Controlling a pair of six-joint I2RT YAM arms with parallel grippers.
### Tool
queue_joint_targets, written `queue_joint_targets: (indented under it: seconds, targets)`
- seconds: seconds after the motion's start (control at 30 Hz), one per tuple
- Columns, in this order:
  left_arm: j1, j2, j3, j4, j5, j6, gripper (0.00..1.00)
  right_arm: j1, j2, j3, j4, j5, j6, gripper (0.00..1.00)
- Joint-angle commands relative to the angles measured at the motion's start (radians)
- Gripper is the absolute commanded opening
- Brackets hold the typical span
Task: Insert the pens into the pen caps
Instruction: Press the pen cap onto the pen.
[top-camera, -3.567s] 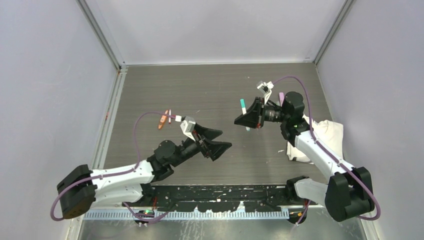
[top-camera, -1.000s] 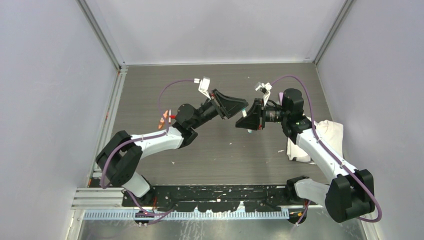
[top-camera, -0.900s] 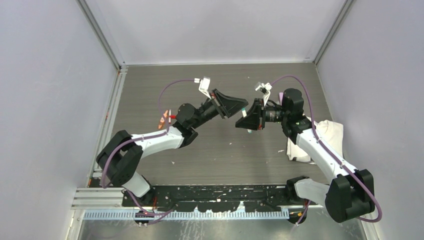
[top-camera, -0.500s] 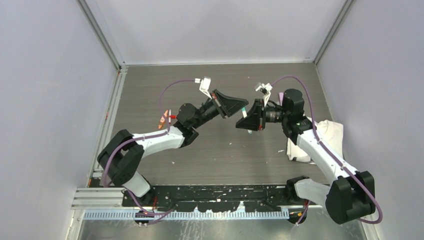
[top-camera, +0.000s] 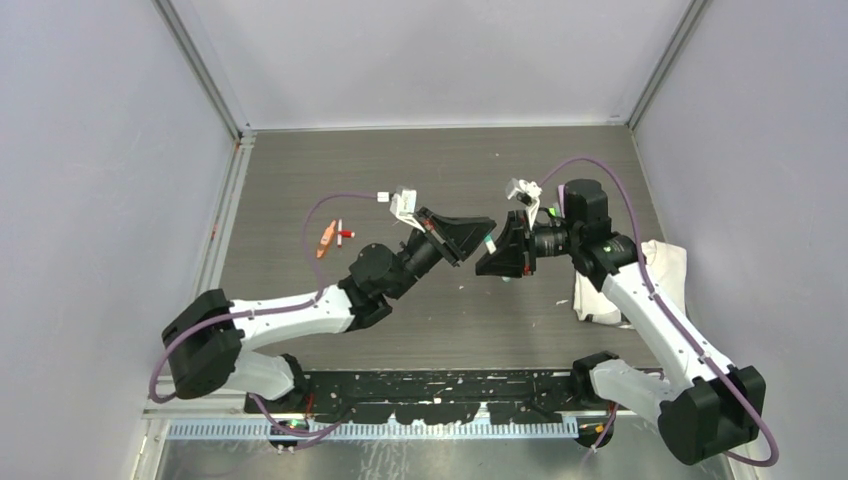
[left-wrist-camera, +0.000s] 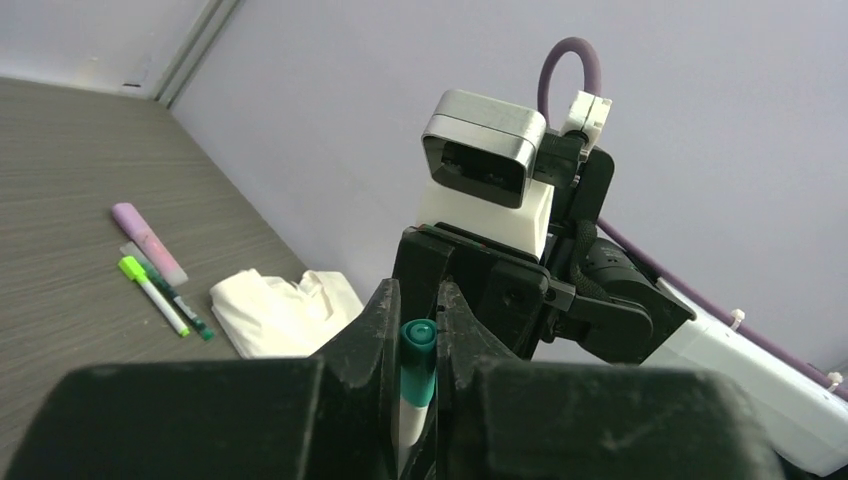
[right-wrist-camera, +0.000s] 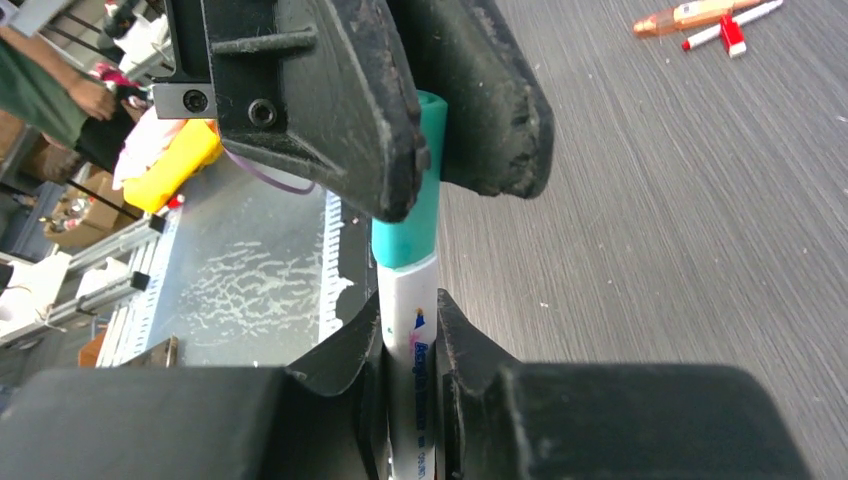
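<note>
Left end effector (left-wrist-camera: 415, 325) at bottom centre, fingers clamped on a teal pen cap (left-wrist-camera: 417, 350), with the white pen (left-wrist-camera: 407, 432) body just below it. Right arm's wrist camera (left-wrist-camera: 484, 148) sits behind, upper centre. On the bench (left-wrist-camera: 60, 190) at left: purple marker (left-wrist-camera: 146, 238), green-tipped pen (left-wrist-camera: 152, 295), dark green pen (left-wrist-camera: 186, 312), white cloth (left-wrist-camera: 285, 312).

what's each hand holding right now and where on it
Both hold one pen: the right hand grips its white barrel, and the left hand is clamped on the teal cap at its end.
</note>
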Motion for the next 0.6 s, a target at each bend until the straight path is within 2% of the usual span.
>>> queue_joint_targets:
  seconds: [0.0, 0.1, 0.27, 0.43, 0.57]
  targets:
    - [-0.09, 0.078, -0.111, 0.162, 0.082, -0.095, 0.01, -0.017, -0.003, 0.074, -0.019, 0.137, -0.099, 0.01]
    - [-0.099, 0.176, -0.096, 0.282, 0.204, -0.123, 0.01, -0.018, -0.009, 0.071, 0.017, 0.093, -0.058, 0.01]
    - [-0.116, 0.194, -0.077, 0.298, 0.373, -0.139, 0.0, -0.027, -0.021, 0.092, -0.024, 0.093, -0.091, 0.01]
    - [-0.133, 0.144, -0.169, 0.294, 0.412, -0.221, 0.0, -0.044, -0.029, 0.12, -0.08, 0.134, -0.136, 0.01]
    - [-0.171, 0.11, -0.182, 0.187, 0.358, -0.199, 0.01, -0.058, -0.03, 0.12, -0.071, 0.163, -0.126, 0.01]
